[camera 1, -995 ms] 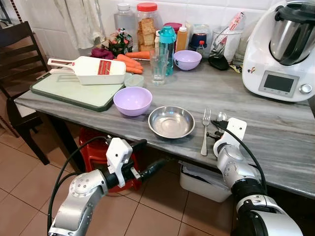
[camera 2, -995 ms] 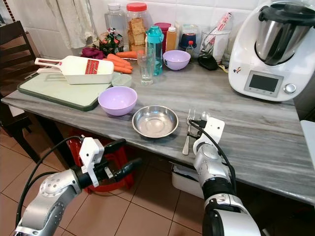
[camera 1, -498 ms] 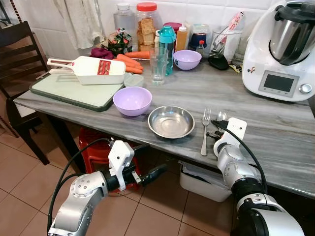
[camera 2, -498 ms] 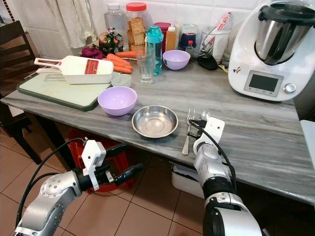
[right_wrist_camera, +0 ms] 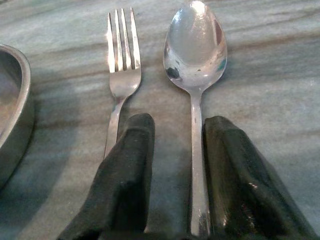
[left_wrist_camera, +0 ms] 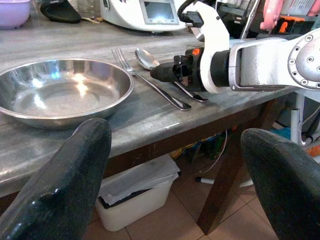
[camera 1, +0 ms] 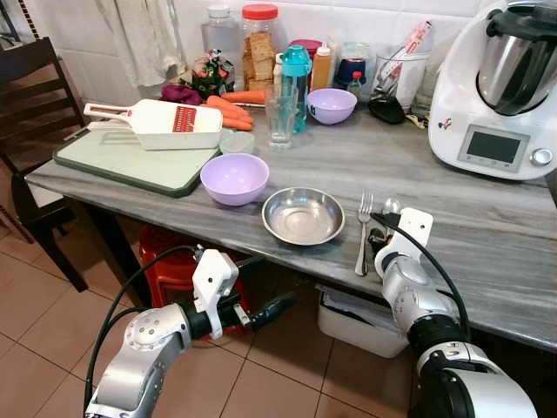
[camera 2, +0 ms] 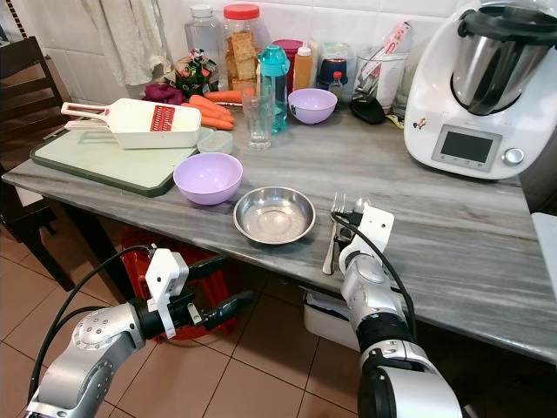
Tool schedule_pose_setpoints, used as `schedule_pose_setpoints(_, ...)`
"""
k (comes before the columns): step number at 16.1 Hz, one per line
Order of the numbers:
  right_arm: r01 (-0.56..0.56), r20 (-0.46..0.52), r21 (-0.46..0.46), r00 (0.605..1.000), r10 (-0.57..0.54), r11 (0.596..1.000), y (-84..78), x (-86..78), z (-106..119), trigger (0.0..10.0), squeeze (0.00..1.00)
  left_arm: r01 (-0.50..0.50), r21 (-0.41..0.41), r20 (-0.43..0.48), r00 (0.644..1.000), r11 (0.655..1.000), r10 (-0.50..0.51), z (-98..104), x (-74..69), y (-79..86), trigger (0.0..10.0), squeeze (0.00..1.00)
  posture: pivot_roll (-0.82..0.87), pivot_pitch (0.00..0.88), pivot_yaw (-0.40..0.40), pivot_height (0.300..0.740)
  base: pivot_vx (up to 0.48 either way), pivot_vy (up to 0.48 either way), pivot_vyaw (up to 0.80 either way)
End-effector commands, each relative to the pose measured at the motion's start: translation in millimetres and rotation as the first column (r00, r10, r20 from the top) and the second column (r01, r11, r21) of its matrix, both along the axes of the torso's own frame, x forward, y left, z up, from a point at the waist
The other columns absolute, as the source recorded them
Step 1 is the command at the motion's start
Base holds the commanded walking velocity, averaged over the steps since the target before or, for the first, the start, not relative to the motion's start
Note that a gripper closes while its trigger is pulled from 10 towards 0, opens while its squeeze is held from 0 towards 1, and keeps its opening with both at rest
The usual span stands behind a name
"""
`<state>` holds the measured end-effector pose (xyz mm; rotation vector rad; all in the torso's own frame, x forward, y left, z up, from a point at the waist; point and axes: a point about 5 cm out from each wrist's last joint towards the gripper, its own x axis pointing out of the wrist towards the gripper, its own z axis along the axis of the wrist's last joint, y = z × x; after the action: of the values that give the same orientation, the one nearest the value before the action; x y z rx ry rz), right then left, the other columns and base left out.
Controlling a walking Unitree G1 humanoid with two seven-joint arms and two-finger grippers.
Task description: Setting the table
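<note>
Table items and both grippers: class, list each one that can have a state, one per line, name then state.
Steel bowl: upright, empty.
Near purple bowl: upright.
Glass: upright, looks empty.
Fork: flat, tines away from the table edge.
Spoon: flat, bowl facing up, handle between the fingers.
Right gripper: open, astride the spoon handle.
Left gripper: open, below the table edge.
Teal bottle: upright, capped.
</note>
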<state>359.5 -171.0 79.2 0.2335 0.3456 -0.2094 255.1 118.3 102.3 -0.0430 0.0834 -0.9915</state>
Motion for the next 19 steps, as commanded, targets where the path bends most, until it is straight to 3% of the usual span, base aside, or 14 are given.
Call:
schedule_pose_setpoints(1,0.002,0.051,0.001,0.999,-0.002,1.000,1.0,6.5,13.3,10.0,1.00,0.014,0.012,0.004,1.000,1.000,-0.014,1.3,-0.6,1.3,10.0,0.00,-0.01,0.000,-0.003,0.740,0.000,0.000,0.00)
schedule_pose_setpoints(8,0.006,0.280,0.018,0.960,-0.010,1.000,3.0,6.2,46.4,10.0,1.00,0.000,0.002,0.006,1.000,1.000,0.000,2.2,1.2,1.3,10.0,0.00,-0.01,0.000,-0.001,0.740,0.000,0.000,0.00)
schedule_pose_setpoints(11,0.001,0.361,-0.033,0.933,0.012,0.999,0.7,-7.0,54.9,10.0,1.00,-0.086,-0.037,0.027,0.996,0.996,0.087,7.6,5.3,3.3,10.0,0.00,-0.01,0.000,-0.003,0.740,0.000,0.000,0.00)
schedule_pose_setpoints(12,0.001,0.393,-0.085,0.919,0.032,0.996,-2.7,-18.2,57.5,10.0,1.00,-0.158,-0.049,0.052,0.986,0.986,0.161,11.3,9.8,6.7,10.0,0.00,-0.01,0.000,-0.003,0.740,0.000,0.000,0.00)
schedule_pose_setpoints(13,-0.002,0.426,-0.151,0.902,0.067,0.989,-7.0,-31.3,59.4,10.0,1.00,-0.251,-0.095,0.058,0.965,0.963,0.257,16.5,16.4,9.5,10.0,0.00,-0.02,0.000,-0.003,0.740,0.000,0.000,0.00)
schedule_pose_setpoints(15,0.039,0.414,-0.186,0.909,0.042,0.982,-24.2,-53.7,54.5,10.0,1.00,-0.420,-0.124,0.068,0.900,0.899,0.430,21.1,24.4,16.2,10.0,0.00,-0.03,0.000,0.002,0.740,0.000,0.000,0.00)
schedule_pose_setpoints(18,0.071,0.391,-0.227,0.920,0.024,0.971,-36.8,-74.4,51.5,10.0,1.00,-0.528,-0.025,0.116,0.842,0.849,0.527,14.1,24.9,20.6,10.0,0.00,-0.04,0.000,0.005,0.740,0.000,0.000,0.00)
schedule_pose_setpoints(19,0.080,0.382,-0.227,0.924,0.013,0.971,-41.2,-81.0,49.9,10.0,1.00,-0.592,0.016,0.126,0.801,0.806,0.586,9.1,25.7,23.6,10.0,0.00,-0.05,0.000,0.009,0.740,0.000,0.000,0.00)
